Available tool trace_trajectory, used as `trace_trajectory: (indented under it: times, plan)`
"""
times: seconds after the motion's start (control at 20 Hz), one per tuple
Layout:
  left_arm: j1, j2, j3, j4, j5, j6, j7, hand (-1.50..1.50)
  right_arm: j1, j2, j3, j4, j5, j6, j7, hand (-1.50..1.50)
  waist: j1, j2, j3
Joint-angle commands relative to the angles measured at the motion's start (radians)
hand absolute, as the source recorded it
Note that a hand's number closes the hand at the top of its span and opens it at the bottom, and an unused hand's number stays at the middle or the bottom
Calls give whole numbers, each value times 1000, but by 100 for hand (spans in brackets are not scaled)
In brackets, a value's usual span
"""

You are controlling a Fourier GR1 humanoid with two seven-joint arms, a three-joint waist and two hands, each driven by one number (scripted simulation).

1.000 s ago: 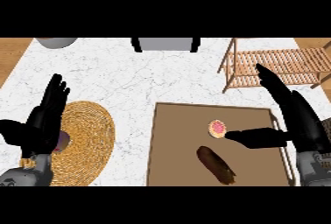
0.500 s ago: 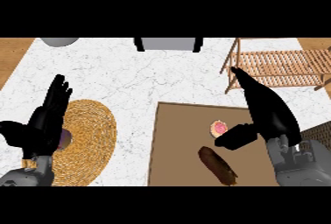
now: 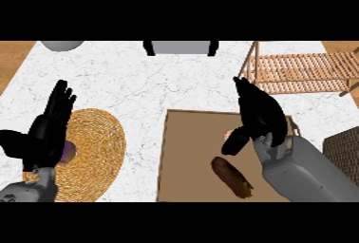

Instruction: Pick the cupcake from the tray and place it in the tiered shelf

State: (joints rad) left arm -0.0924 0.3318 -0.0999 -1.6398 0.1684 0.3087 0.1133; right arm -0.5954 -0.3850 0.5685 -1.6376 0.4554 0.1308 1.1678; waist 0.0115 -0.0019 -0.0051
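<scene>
- right hand (image 3: 261,116) over tray (image 3: 188,156), fingers straight, thumb beside cupcake (image 3: 229,135)
- left hand (image 3: 43,134) resting left, fingers straight
- tiered shelf (image 3: 298,71) far right

The right robot hand (image 3: 261,116) has swung in from the tray's (image 3: 189,156) right edge to hang over its upper right part. The cupcake (image 3: 229,135), plainly seen a second ago, is now mostly hidden beneath its thumb, only a pink sliver showing at the thumb's left.
</scene>
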Motion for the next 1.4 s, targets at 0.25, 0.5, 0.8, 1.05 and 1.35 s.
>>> trace_trajectory:
  times: [0.25, 0.5, 0.8, 1.05, 1.35]
  plan:
    - [-44, 9, 27, -9, -14, 8, 53, 0, -22, 89, 20, 84, 73, 93, 240, -150, -12, -1, 4]
    - [37, -16, 26, 26, -6, -38, -48, 0, 94, 62, 1, 59, 108, 79, 158, -150, -17, -1, 4]
    - [32, -33, 20, -31, -38, -13, 0, 0, 114, 122, -20, 92, 159, 103, 145, -150, -11, -1, 5]
    - [41, -49, 35, 3, -43, -34, -34, 0, 207, 82, -50, 144, 210, 63, -15, -150, -13, 1, 5]
    - [-21, -64, 57, -17, -78, -34, 50, 0, 186, 185, -115, 254, 311, 21, -121, -150, -8, 2, 5]
